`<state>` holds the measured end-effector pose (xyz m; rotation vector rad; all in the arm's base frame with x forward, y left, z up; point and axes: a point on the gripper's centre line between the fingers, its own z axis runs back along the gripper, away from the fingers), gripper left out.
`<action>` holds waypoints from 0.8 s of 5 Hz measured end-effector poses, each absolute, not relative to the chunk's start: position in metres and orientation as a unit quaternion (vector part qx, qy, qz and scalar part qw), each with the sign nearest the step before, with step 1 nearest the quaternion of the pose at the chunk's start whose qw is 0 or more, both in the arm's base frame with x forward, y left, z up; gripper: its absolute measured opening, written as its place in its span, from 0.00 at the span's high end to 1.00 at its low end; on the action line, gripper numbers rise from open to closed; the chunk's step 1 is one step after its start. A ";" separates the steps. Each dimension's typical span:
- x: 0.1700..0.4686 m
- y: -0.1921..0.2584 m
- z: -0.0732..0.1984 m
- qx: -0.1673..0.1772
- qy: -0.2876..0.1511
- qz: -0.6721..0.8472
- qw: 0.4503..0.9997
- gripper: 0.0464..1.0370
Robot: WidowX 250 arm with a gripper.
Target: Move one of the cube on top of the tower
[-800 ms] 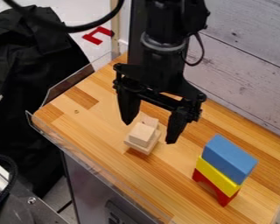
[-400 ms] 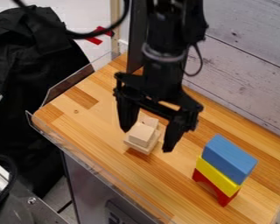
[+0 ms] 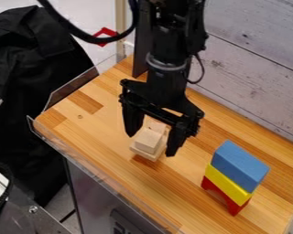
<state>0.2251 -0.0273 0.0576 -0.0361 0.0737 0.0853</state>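
The black gripper (image 3: 150, 145) hangs over the middle of the wooden table, open, with one finger to the left and the other to the right of the small pile of plain wooden blocks. On top of that pile sits a light wooden cube (image 3: 148, 140), between the fingertips. Whether the fingers touch it I cannot tell. To the right stands a tower: a red arch (image 3: 234, 208) at the bottom, a yellow block (image 3: 227, 183) in the middle and a blue block (image 3: 240, 165) on top.
A wooden plank wall (image 3: 259, 77) runs along the table's back right side. Clear plastic edging (image 3: 100, 175) lines the table's front left edge, and black cloth (image 3: 33, 100) hangs beyond it on the left.
The gripper has come lower over the wooden blocks, and its right finger has moved left, narrowing the opening. The blocks and the coloured tower have stayed put.
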 end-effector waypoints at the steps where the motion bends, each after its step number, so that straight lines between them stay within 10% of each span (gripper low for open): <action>1: 0.221 -0.013 0.048 -0.021 0.039 0.061 0.997 0.04; 4: 0.222 -0.007 0.037 -0.034 0.041 0.069 0.996 0.04</action>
